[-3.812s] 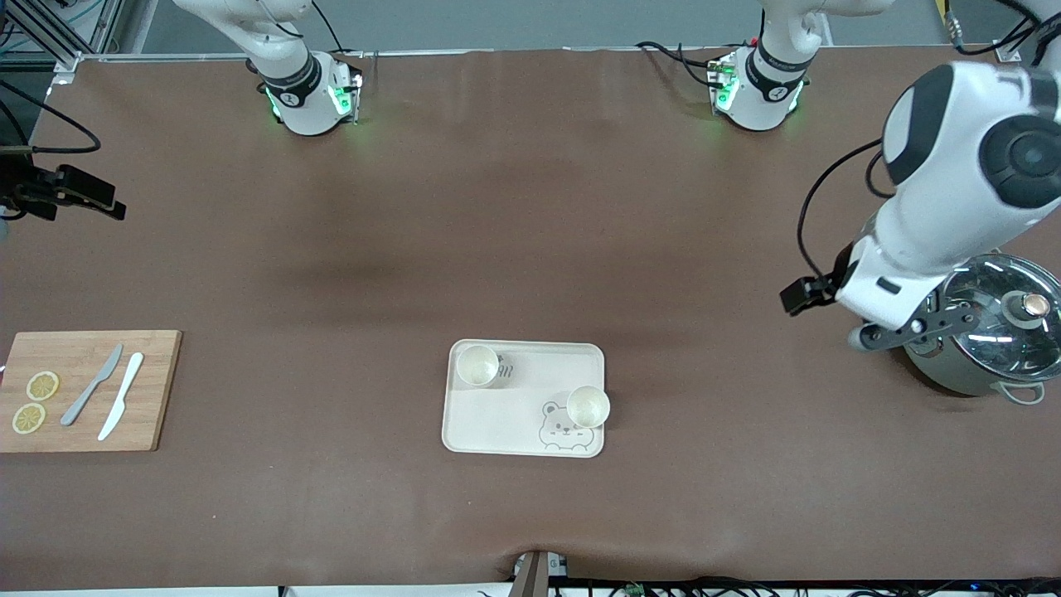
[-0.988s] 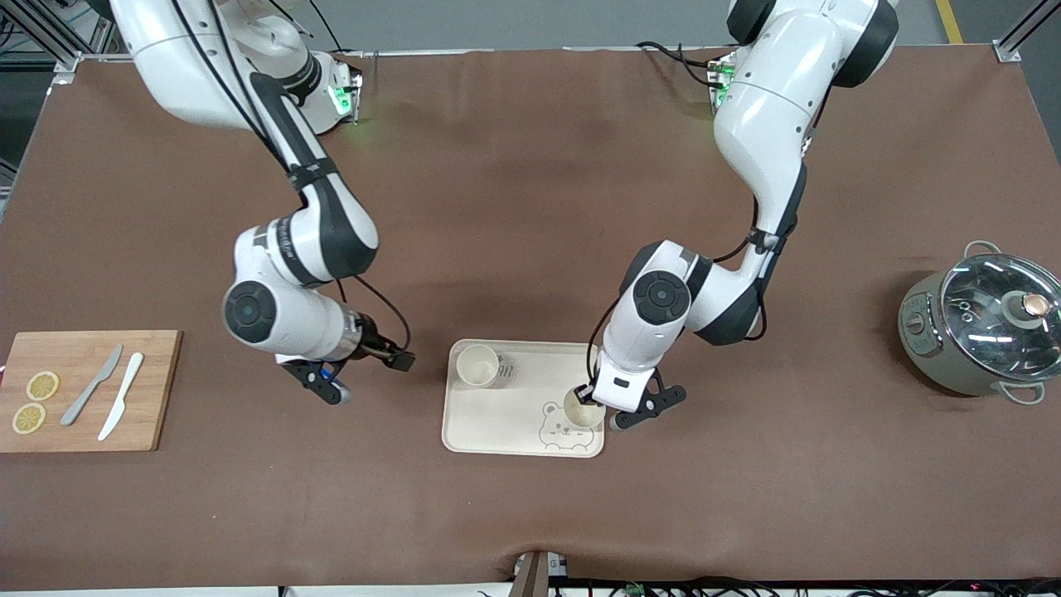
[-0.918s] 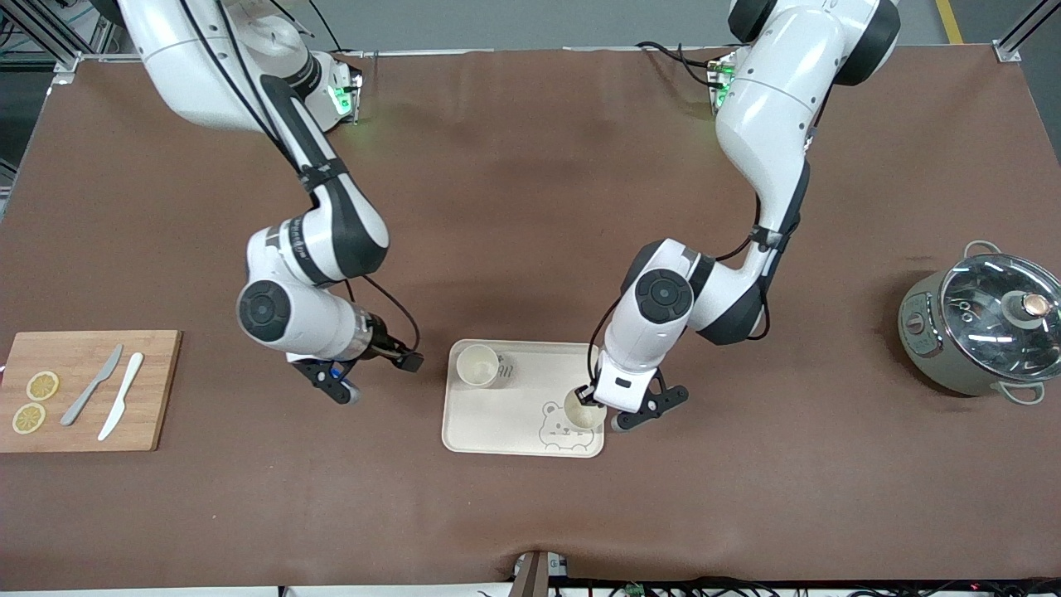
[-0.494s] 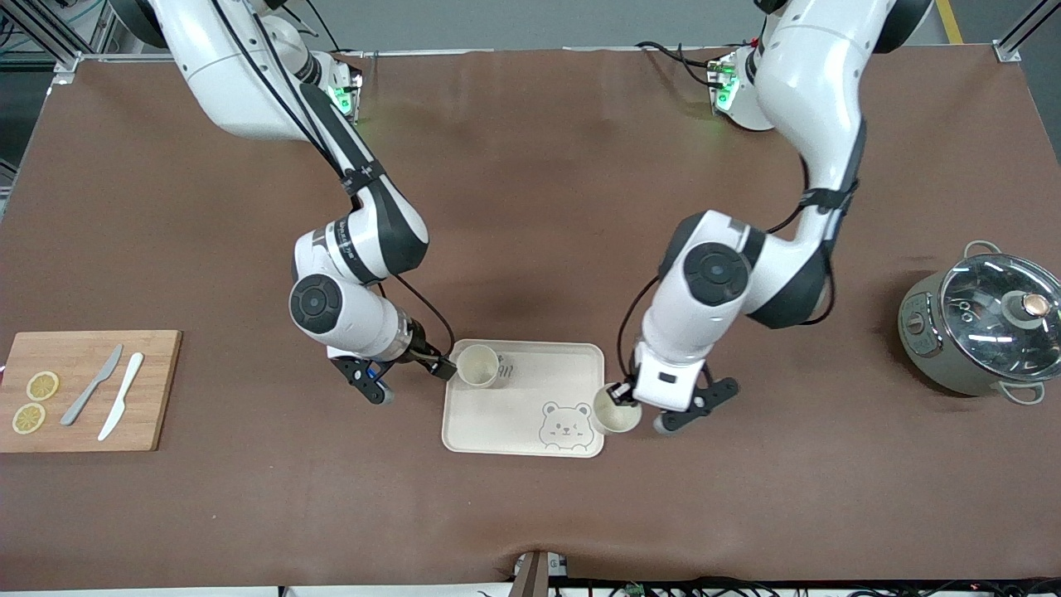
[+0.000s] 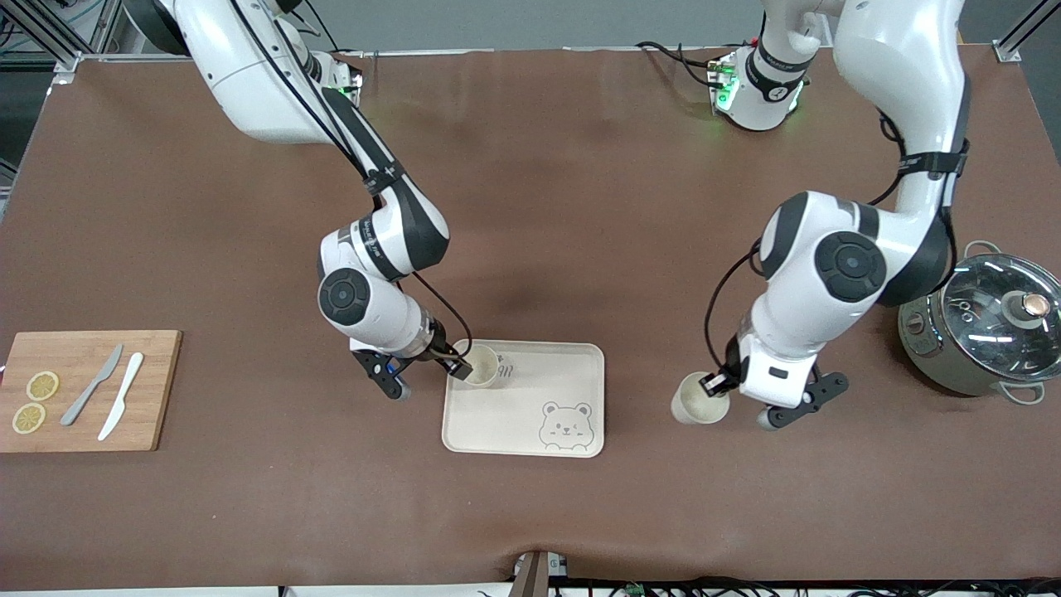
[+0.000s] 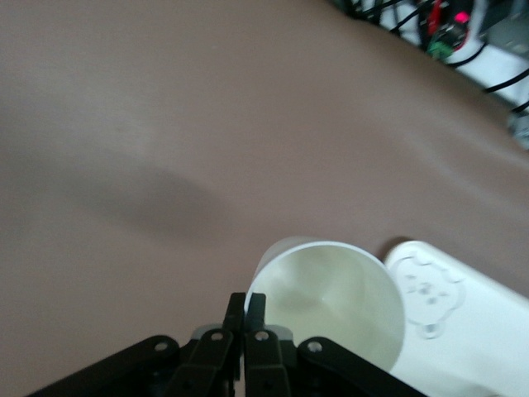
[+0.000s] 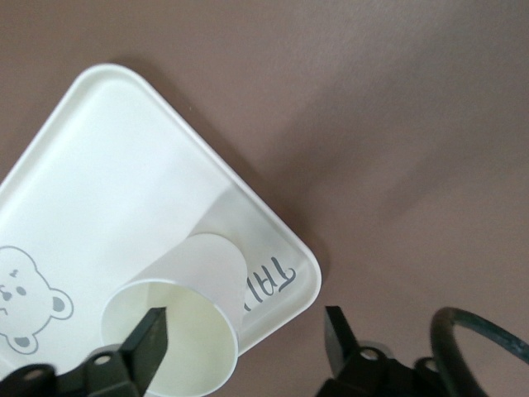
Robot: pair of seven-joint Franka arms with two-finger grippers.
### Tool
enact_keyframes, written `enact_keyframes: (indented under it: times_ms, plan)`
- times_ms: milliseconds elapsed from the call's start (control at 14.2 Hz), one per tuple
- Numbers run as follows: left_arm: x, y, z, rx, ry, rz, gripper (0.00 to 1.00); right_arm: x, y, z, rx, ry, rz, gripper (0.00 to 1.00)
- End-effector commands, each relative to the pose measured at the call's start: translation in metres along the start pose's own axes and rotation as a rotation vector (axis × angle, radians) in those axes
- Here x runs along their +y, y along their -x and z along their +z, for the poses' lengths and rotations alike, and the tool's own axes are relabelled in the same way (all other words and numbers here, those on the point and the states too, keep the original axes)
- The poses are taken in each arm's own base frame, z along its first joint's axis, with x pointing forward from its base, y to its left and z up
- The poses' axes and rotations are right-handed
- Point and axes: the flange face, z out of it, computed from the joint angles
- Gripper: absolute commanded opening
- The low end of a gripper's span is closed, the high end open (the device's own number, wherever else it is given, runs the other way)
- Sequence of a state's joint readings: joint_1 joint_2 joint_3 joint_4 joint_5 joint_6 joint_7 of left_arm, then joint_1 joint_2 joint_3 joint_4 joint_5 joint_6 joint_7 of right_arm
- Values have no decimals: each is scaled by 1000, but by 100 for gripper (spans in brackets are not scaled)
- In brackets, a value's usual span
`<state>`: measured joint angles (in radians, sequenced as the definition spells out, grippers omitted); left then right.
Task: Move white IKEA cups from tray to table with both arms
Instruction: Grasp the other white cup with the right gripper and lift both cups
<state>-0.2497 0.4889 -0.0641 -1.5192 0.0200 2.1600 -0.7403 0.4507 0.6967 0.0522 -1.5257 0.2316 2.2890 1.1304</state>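
Note:
One white cup (image 5: 479, 366) stands on the corner of the bear-print tray (image 5: 530, 394) toward the right arm's end. My right gripper (image 5: 458, 370) is open at its rim. In the right wrist view one finger (image 7: 151, 330) is inside the cup (image 7: 190, 298) and the other is outside it, over the table. My left gripper (image 5: 713, 385) is shut on the rim of the second white cup (image 5: 698, 408), off the tray, over the table toward the left arm's end. The left wrist view shows its fingers (image 6: 245, 314) pinching the wall of that cup (image 6: 331, 298).
A wooden cutting board (image 5: 153, 390) with lemon slices and two knives lies at the right arm's end. A pot with a glass lid (image 5: 990, 332) stands at the left arm's end, close to the left arm's elbow. The tray also shows in the left wrist view (image 6: 479, 339).
My left gripper has carried its cup off the tray toward the left arm's end. My right gripper has moved in to the other cup, one finger now inside its rim.

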Motion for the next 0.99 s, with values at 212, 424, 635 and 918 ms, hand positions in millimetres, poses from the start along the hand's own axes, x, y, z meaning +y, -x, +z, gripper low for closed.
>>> enact_keyframes:
  times_ms: [212, 424, 635, 918]
  plan:
    - [-98, 37, 7, -84, -70, 115, 0, -11, 15, 19, 12, -24, -5, 26]
    - [-148, 53, 23, -89, -84, 100, 0, -14, 19, 15, 17, -29, -20, 0]
    - [-187, 67, 47, -98, -92, 93, 0, -22, 14, -20, 29, -67, -25, 0]
    - [-200, 68, 62, -117, -91, 63, 0, -10, 9, -86, 6, 0, -105, 0]
